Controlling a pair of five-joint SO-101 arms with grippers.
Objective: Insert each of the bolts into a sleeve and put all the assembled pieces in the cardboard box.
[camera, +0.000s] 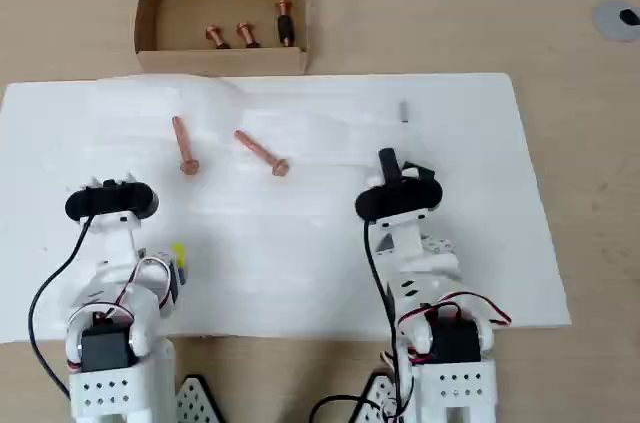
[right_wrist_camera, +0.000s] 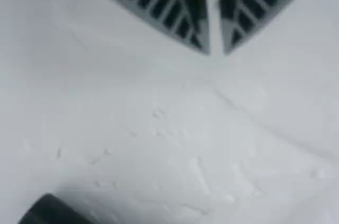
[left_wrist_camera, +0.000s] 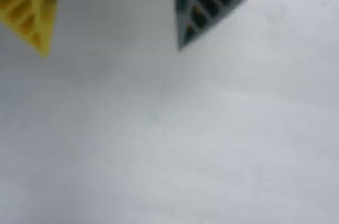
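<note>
Bolts (camera: pixel 186 146), two, lie bare on the sheet (camera: pixel 300 263); the box (camera: pixel 150 13) holds three pieces. My left gripper (left_wrist_camera: pixel 111 49) gapes wide, and my right gripper (right_wrist_camera: pixel 215 50) is nearly closed and empty.

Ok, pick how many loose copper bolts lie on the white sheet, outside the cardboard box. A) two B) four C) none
A: one bolt and a second bolt lie loose on the white sheet, on the arms' side of the cardboard box.

Two loose bolts (camera: pixel 186 144) (others in box (camera: pixel 222 61))
</note>
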